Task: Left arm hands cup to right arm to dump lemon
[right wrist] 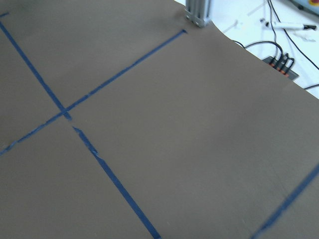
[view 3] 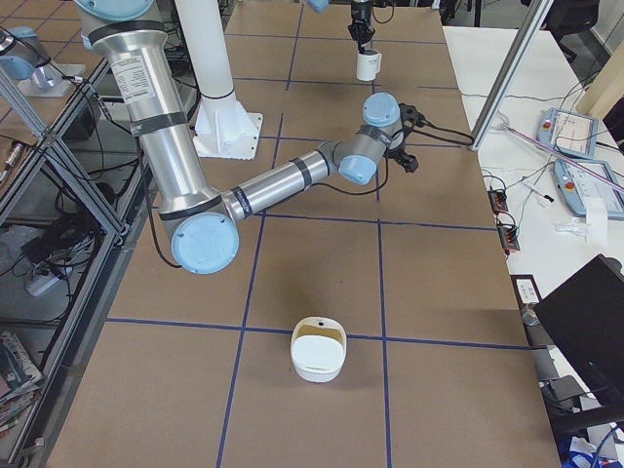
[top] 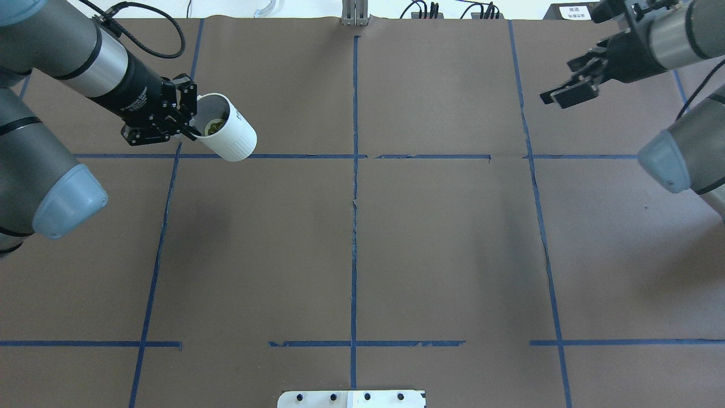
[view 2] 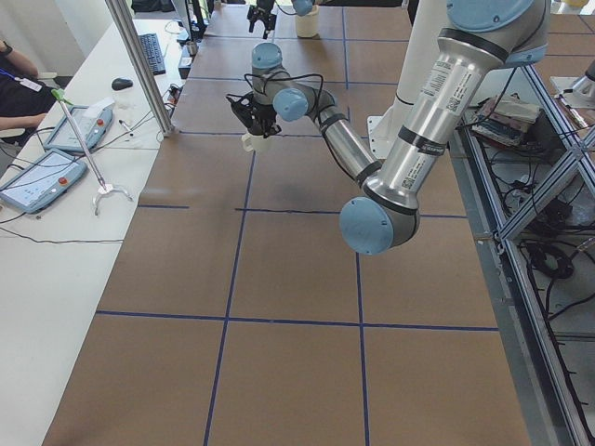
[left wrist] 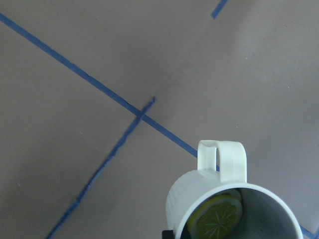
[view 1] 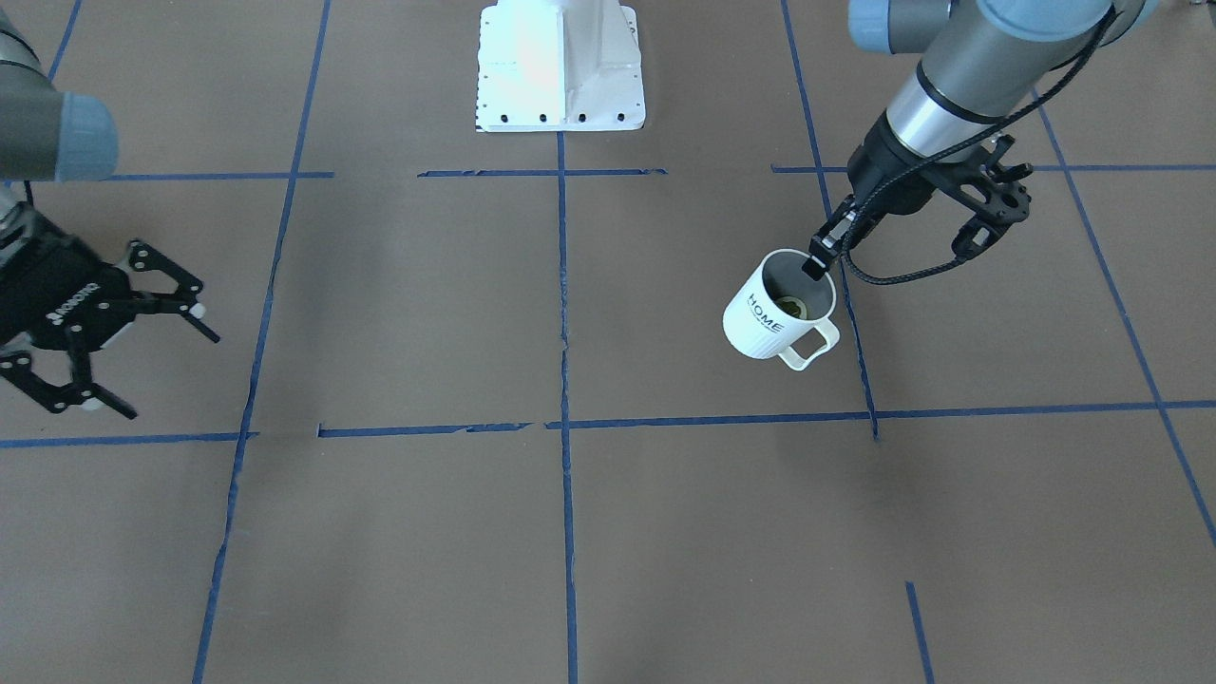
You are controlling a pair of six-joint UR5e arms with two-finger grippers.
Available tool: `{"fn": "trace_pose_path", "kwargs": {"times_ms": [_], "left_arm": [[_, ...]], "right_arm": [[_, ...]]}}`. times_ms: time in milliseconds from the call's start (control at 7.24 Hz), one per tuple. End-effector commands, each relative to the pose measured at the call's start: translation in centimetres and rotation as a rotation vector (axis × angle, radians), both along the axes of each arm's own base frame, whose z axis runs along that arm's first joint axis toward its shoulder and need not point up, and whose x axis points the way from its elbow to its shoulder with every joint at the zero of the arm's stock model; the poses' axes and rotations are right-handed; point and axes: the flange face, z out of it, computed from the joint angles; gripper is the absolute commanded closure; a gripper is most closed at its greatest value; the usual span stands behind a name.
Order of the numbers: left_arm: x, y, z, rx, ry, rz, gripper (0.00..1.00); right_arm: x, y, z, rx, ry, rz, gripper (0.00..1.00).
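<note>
My left gripper (top: 188,126) is shut on the rim of the white "HOME" cup (top: 229,136) and holds it tilted above the table at the far left. In the front view the cup (view 1: 774,309) hangs under the left gripper (view 1: 819,260), handle toward the camera. A yellow-green lemon slice (view 1: 790,306) lies inside, and it also shows in the left wrist view (left wrist: 217,219) within the cup (left wrist: 180,203). My right gripper (top: 558,96) is open and empty at the far right, well apart from the cup; the front view shows the right gripper (view 1: 171,375) with its fingers spread.
A white tub (view 3: 318,348) stands on the table near the right end. The white robot base (view 1: 560,66) sits at mid-table edge. Blue tape lines grid the brown table (top: 442,243). Cables and tablets lie past the far edge.
</note>
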Motion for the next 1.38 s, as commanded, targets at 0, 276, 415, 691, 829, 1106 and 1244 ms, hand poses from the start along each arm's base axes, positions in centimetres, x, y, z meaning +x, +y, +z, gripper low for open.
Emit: {"fn": "trace_pose_path", "kwargs": {"times_ms": [0,276,415,691,829,1106,1244], "left_arm": [[3.4,-1.3,-3.9,-0.145,0.042,-0.071,0.96],[5.1,-0.2,-6.1,-0.225,0.075,-0.1,0.98],[5.9,0.3,-6.5,-0.232,0.078,-0.091,0.98],[6.3,0.6,-8.5,-0.247,0.103,-0.099,0.98],[6.9,1.0,-9.3,-0.267,0.109,-0.102,0.98],[7.3,1.5,-10.3,-0.271,0.119,-0.097,0.98],[8.1,2.4,-10.6,-0.276,0.123,-0.082,0.98]], "right_arm": [[-6.7,2.8,-3.2,0.144,-0.072,0.003,0.01],[-14.9,8.8,-5.9,0.224,-0.256,0.161,0.01],[-18.8,12.0,-7.4,0.263,-0.303,0.212,0.01],[-23.3,15.5,-10.4,0.285,-0.34,0.227,0.0],[-24.0,16.2,-11.2,0.291,-0.353,0.214,0.0],[-24.9,17.2,-11.7,0.29,-0.365,0.194,0.0],[-25.0,17.3,-12.2,0.293,-0.373,0.193,0.0]]}}
